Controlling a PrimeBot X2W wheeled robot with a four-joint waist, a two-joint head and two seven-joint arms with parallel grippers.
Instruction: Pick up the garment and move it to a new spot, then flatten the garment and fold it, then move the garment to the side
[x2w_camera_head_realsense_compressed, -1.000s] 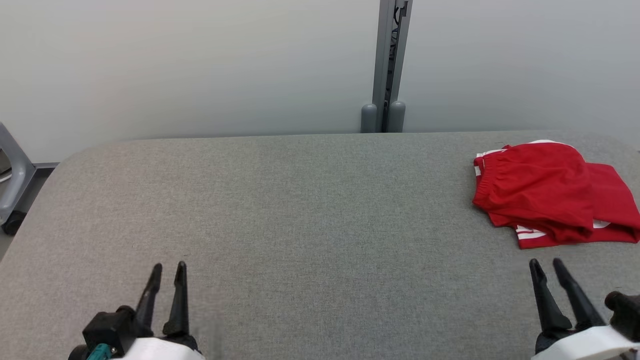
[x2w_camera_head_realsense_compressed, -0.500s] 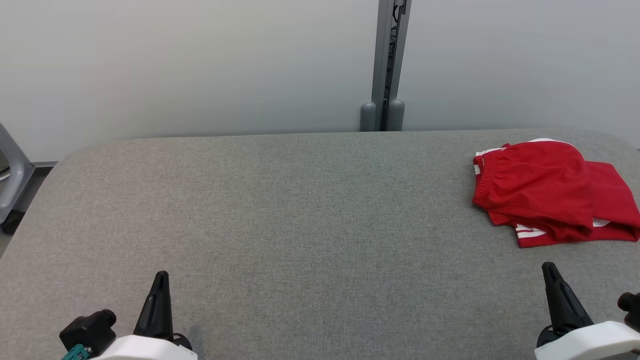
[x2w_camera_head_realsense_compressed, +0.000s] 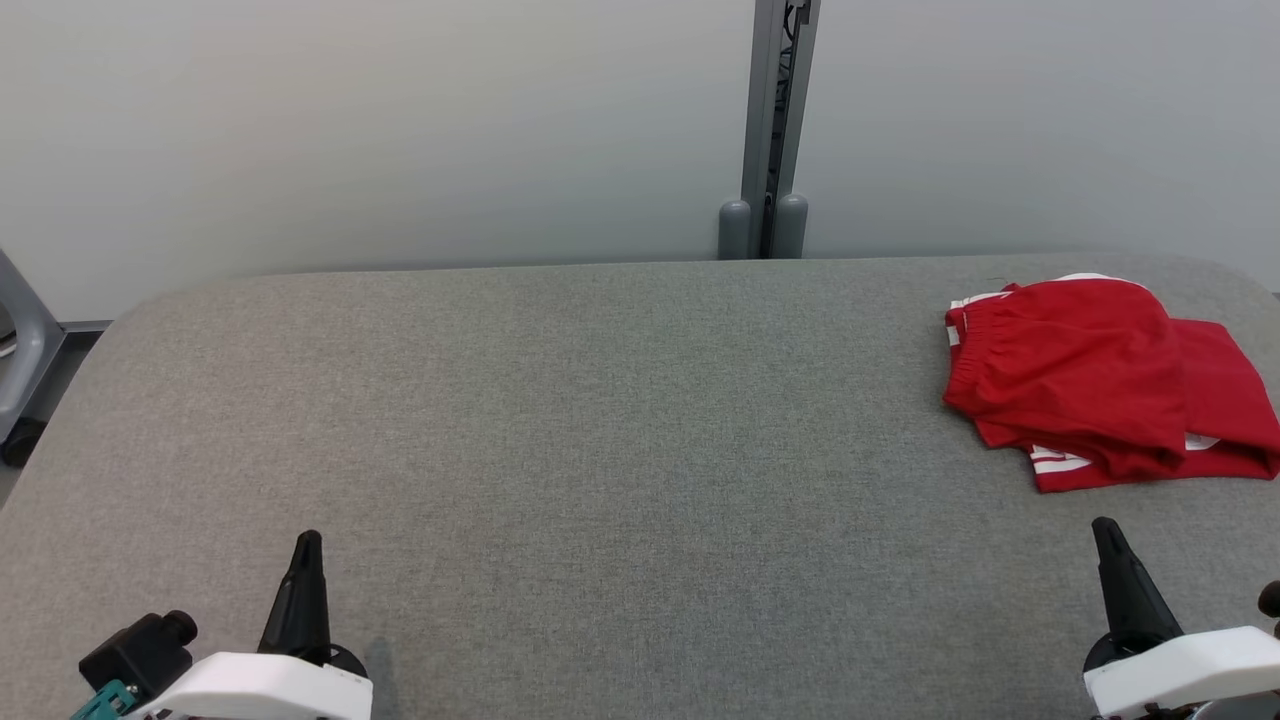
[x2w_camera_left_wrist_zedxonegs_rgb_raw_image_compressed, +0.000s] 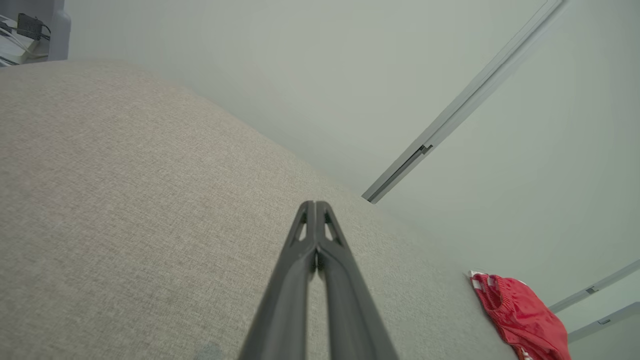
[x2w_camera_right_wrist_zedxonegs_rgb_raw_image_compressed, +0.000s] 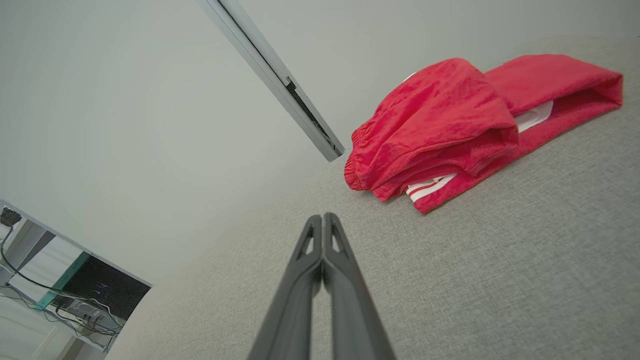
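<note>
Both grippers have their jaws pressed tight together, with nothing held between them. The left gripper (x2w_camera_head_realsense_compressed: 305, 545) is over the near left corner of the grey cloth-covered worktop (x2w_camera_head_realsense_compressed: 600, 420), and its two dark fingers look like one thin spike. The right gripper (x2w_camera_head_realsense_compressed: 1103, 530) is over the near right corner and looks the same. The red shorts (x2w_camera_head_realsense_compressed: 1080, 370) lie by the far right corner, past the right gripper and apart from it. They are folded into a soft bundle, with the stretchy waistband on the left side and white stripes peeking out along the near side. Behind the far edge is a pale wall (x2w_camera_head_realsense_compressed: 400, 130) with a grey post (x2w_camera_head_realsense_compressed: 770, 120).
</note>
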